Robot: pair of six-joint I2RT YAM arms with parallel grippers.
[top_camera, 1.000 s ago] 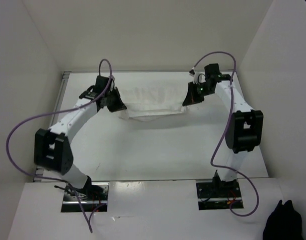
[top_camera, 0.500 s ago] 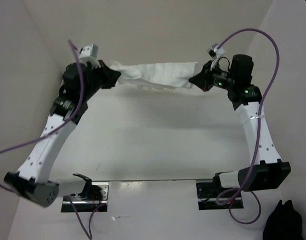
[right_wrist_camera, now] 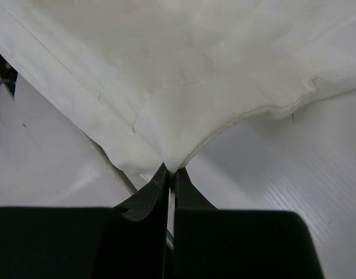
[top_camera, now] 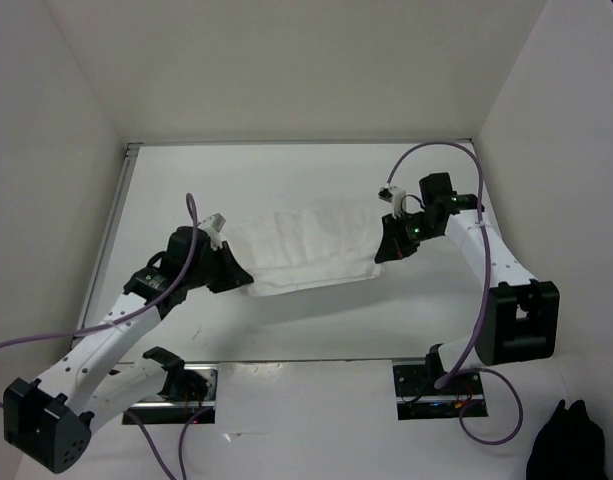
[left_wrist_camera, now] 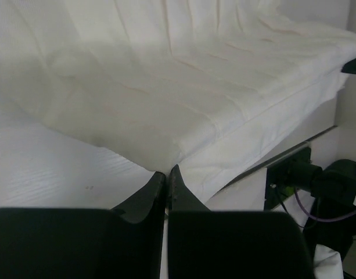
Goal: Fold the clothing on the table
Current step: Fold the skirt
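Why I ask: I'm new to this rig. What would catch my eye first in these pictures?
The white clothing, spread out over the middle of the table, stands out first. Each end of it is pinched in a shut claw: the left claw at its left end, the right claw at its right. Purple cables loop off both arms.

Left arm extended toward 1 o'clock, right arm elbow-bent reaching toward 10 o'clock; left pincer (top_camera: 240, 276) and right pincer (top_camera: 383, 251) both clamped on clothing (top_camera: 306, 240).
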